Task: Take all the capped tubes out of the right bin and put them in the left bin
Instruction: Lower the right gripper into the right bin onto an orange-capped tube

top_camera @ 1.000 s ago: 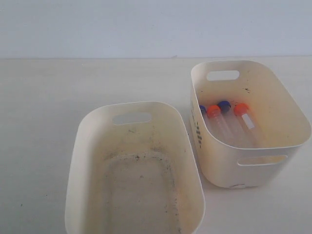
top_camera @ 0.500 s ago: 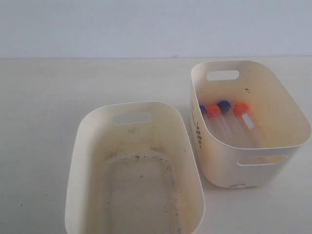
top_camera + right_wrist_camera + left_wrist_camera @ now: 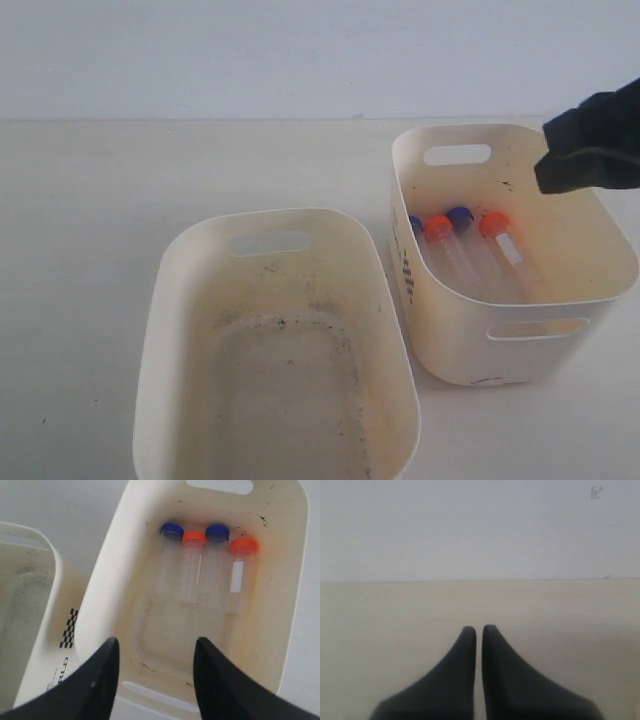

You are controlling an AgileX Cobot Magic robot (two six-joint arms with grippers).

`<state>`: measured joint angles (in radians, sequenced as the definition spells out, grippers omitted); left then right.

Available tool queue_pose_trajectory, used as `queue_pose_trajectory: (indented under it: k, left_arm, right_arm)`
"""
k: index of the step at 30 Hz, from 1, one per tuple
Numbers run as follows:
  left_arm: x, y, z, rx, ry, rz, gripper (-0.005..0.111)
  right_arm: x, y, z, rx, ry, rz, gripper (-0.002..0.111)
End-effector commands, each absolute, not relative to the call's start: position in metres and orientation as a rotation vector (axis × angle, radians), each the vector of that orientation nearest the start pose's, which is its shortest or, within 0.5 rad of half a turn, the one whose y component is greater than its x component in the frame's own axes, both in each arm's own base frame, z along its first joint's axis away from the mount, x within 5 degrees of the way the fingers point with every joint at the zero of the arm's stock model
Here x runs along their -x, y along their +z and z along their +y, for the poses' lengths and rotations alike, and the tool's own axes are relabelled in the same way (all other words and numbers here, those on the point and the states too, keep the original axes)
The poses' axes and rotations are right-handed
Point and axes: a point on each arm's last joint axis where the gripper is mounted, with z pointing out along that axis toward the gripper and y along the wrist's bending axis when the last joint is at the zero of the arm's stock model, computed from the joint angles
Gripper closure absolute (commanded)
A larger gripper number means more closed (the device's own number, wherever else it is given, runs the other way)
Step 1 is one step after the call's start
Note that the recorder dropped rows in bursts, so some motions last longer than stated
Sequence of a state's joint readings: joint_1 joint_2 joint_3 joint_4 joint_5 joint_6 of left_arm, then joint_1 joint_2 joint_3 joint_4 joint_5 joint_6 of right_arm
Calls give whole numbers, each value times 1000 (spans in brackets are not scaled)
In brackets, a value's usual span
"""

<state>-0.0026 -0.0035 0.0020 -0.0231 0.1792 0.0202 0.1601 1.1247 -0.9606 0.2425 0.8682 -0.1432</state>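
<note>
The pale beige tabletop carries a grimy-floored cream-white rounded plastic tub and, nearer its far edge, a cleaner cream-white rounded plastic tub.

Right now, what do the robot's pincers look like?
Both the left pincer and right pincer have two matte black fingers, broad at the base and tapering to rounded tips. No cables or markings show. In the exterior view the right one looks blocky.
</note>
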Motion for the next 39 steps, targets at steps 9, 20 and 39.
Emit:
queue_pose_trajectory:
  k: [9,20,39]
  left_arm:
    - [-56,198,-1,-3,-19,1655,103]
    - [-56,198,-1,-3,-19,1655,103]
    - [-56,198,-1,-3,-19,1655,103]
  right_arm:
    - [-281,309,64,235,324,2651,64]
    - [-332,258,72,171,325,2790,68]
    - [-363,195,73,130,268,2845,88]
